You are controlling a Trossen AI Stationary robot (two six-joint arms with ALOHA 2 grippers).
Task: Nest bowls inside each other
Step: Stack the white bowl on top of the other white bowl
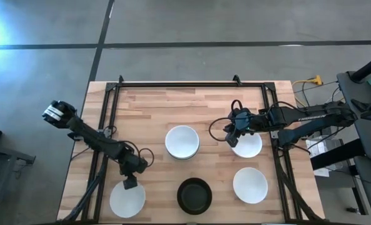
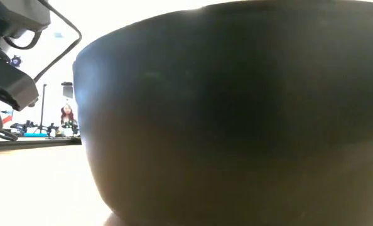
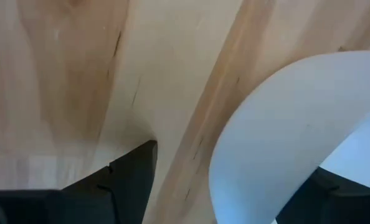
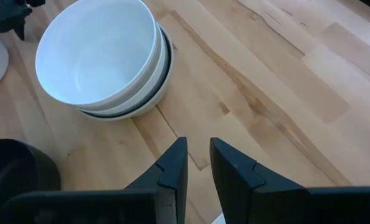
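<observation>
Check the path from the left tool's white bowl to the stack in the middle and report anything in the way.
Nothing visible blocks it. The left tool is at the near-left white bowl, and bare table lies between it and the stack. The black bowl sits off to the side.

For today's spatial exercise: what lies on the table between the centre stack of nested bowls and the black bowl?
Nothing: in the high view only bare wooden table separates the stack of nested bowls from the black bowl.

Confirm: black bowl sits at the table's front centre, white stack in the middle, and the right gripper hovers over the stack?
Not quite. The right gripper is beside the stack, at the rim of a separate white bowl, per the high view. The black bowl and the stack are as you said.
</observation>
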